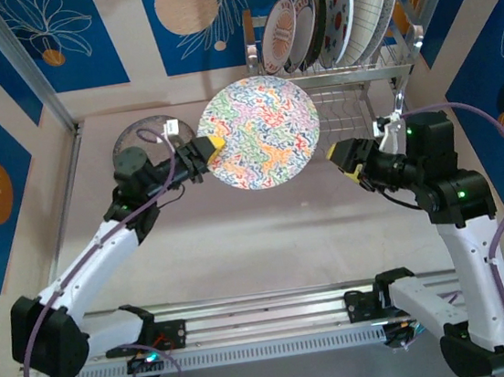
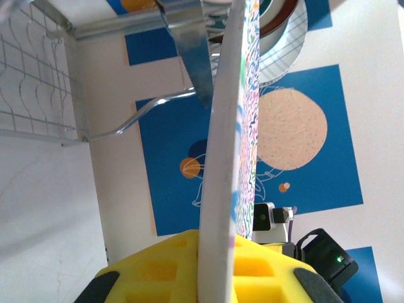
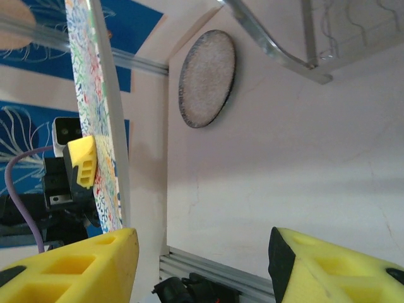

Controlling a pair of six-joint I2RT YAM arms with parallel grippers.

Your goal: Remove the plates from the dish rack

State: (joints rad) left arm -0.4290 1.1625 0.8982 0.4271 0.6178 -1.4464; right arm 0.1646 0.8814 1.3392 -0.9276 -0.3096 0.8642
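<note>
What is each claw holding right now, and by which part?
The left claw pinches the multicoloured plate by its rim. The right claw is open near the opposite edge, holding nothing.

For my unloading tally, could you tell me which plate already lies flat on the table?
The speckled grey plate at the far left; the multicoloured plate is in the left gripper, the other plates stand in the dish rack.

The 2 arms bend inward toward each other. The left gripper [image 1: 214,145] is clamped on the colourful plate [image 1: 259,132]; the right gripper [image 1: 341,161] hangs with its jaws apart and empty.
</note>
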